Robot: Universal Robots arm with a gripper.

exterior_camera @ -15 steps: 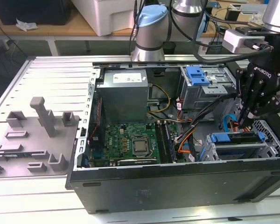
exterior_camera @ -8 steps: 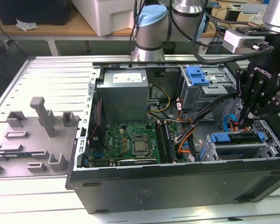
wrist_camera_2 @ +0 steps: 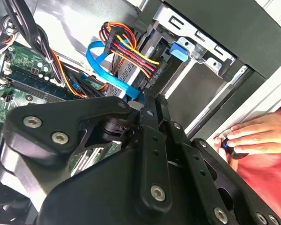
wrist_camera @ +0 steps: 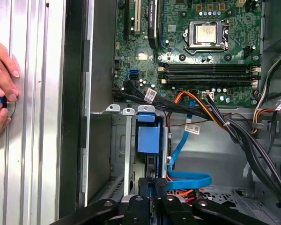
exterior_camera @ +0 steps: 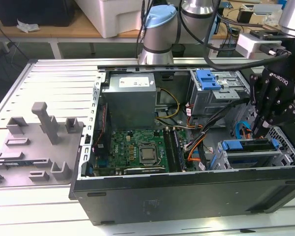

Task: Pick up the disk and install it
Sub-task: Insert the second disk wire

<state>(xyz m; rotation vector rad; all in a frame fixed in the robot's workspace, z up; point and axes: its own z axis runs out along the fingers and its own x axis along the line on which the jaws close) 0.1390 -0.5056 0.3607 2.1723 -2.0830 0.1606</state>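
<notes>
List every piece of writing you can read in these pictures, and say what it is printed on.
Sticker on the grey power box: too small to read.
Lettering on the gripper: a maker's mark, "ROBOTIQ".
Markings on the circuit board: too small to read.
White cable tag: blurred.
No other text can be quoted.

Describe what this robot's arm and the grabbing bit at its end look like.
The arm is built of rounded silver-grey segments with pale blue caps at the joints. Black cables loop along it, and a white box sits near the wrist. The end effector is matte black, made of jointed finger links held by visible screws, with white lettering on its body.
</notes>
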